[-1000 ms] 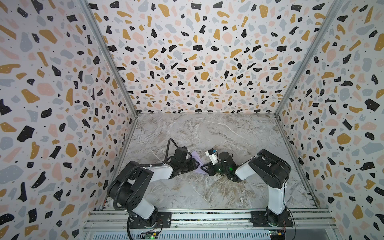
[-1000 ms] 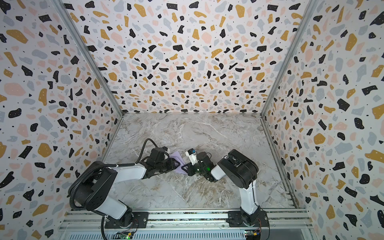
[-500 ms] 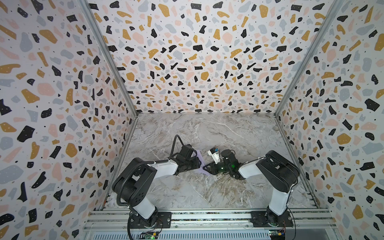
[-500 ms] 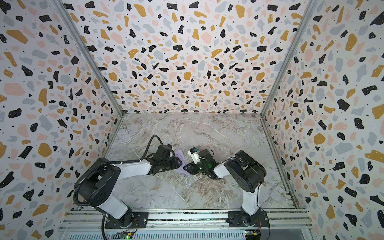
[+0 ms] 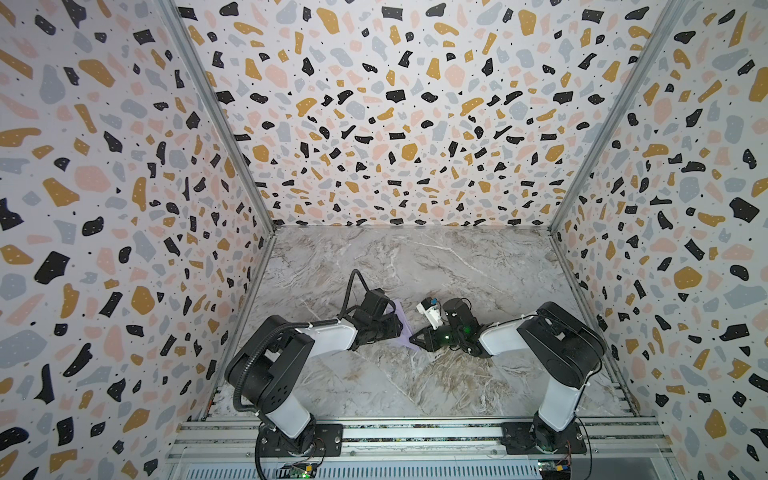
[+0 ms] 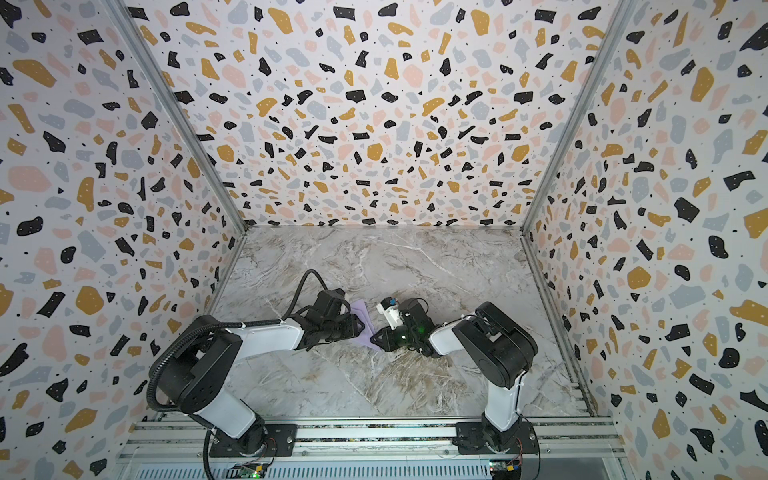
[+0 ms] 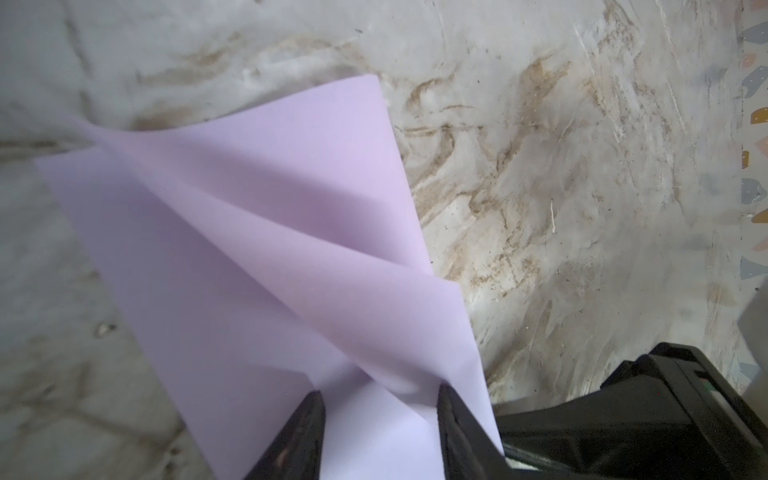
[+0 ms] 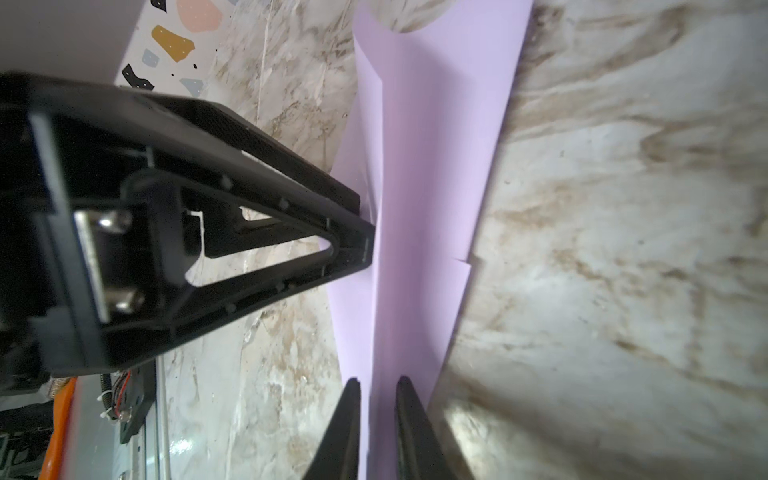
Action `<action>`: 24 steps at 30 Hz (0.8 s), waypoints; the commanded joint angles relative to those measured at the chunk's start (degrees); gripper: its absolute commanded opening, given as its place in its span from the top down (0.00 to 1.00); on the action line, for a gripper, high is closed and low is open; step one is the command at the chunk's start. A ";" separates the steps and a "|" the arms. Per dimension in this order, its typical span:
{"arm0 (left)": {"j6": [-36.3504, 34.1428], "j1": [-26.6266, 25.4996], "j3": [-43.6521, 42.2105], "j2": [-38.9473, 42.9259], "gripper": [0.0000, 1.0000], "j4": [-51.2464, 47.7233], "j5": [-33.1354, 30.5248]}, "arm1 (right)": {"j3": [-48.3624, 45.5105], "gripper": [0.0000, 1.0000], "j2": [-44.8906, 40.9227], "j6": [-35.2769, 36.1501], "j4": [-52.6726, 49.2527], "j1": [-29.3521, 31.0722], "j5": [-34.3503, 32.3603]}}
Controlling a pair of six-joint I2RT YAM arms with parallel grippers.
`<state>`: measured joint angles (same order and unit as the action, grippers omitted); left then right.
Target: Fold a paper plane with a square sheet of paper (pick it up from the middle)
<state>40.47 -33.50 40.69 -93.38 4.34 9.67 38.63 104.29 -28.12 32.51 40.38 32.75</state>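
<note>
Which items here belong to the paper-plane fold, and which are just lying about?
Job: lilac paper, partly folded; left gripper and right gripper, both at it.
Not the job: marble tabletop, terrazzo walls, front rail; all fixtures.

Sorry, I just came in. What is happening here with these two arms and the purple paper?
Two robot arms are folding a lilac paper into a plane on the marble table. The paper, already creased in several places, lies between them. The left gripper has its jaws apart with paper in the gap. The right gripper faces it from the other side, jaws nearly together with paper between them; whether they pinch it is unclear.
</note>
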 commanded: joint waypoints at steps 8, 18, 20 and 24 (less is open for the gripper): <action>-0.64 0.36 -2.21 -3.65 0.52 -11.09 -4.29 | 1.18 0.92 1.94 -1.30 -2.17 -0.96 3.11; -1.50 0.38 -0.65 -0.25 0.52 -10.53 -1.53 | 1.53 0.94 4.28 -4.39 -2.64 -2.16 5.56; -2.05 0.36 0.53 2.38 0.51 -9.50 0.06 | 1.62 0.94 4.56 -4.75 -3.29 -2.54 5.73; -3.09 0.36 2.37 6.47 0.51 -7.42 2.16 | 2.06 0.94 5.17 -5.01 -4.89 -3.01 5.92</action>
<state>39.07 -33.45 41.19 -89.78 -1.65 10.48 40.16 107.98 -32.53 32.49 37.74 39.53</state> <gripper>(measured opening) 0.489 0.062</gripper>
